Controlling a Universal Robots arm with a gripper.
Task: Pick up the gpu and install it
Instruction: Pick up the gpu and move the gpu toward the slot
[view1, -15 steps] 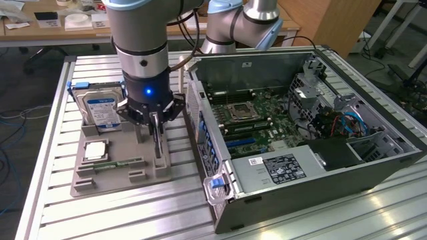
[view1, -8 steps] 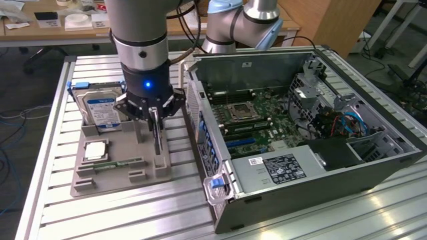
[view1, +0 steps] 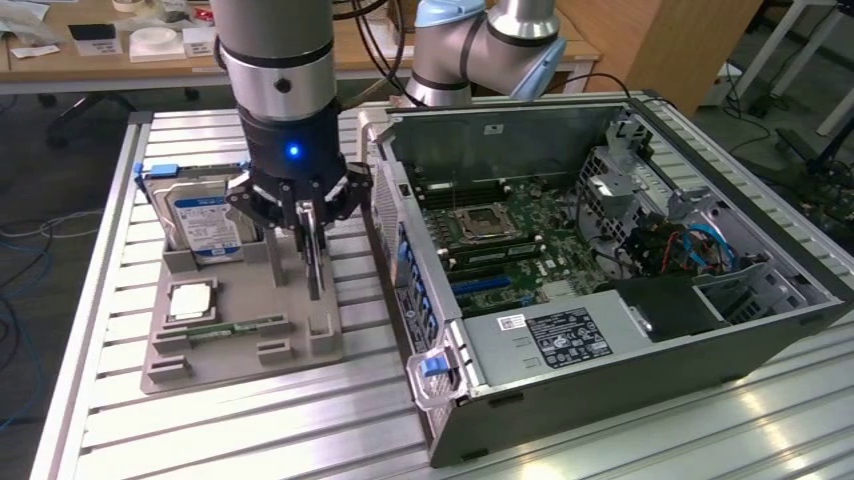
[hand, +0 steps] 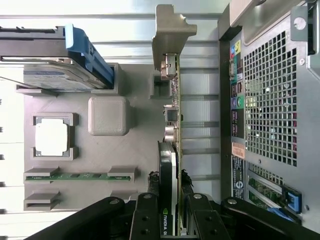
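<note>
The gpu (view1: 315, 275) hangs on edge above the grey parts tray (view1: 240, 362), its silver end bracket (hand: 171, 35) at the far end of the card. In the wrist view the gpu (hand: 177, 100) shows edge-on, a thin green board with the black cooler (hand: 167, 165) on one side. My gripper (view1: 310, 235) hangs straight over it. Its fingers sit tight against both faces of the card near the cooler, so my gripper (hand: 169, 181) is shut on the gpu. The card's lower edge looks higher than the tray slot.
On the tray (hand: 135, 150) stand a silver hard drive (view1: 207, 220) in a blue caddy, a CPU (view1: 191, 300) and a memory stick (view1: 234, 327). The open computer case (view1: 601, 250) lies right beside the tray, motherboard (view1: 521, 250) exposed. A second arm (view1: 481, 50) stands behind it.
</note>
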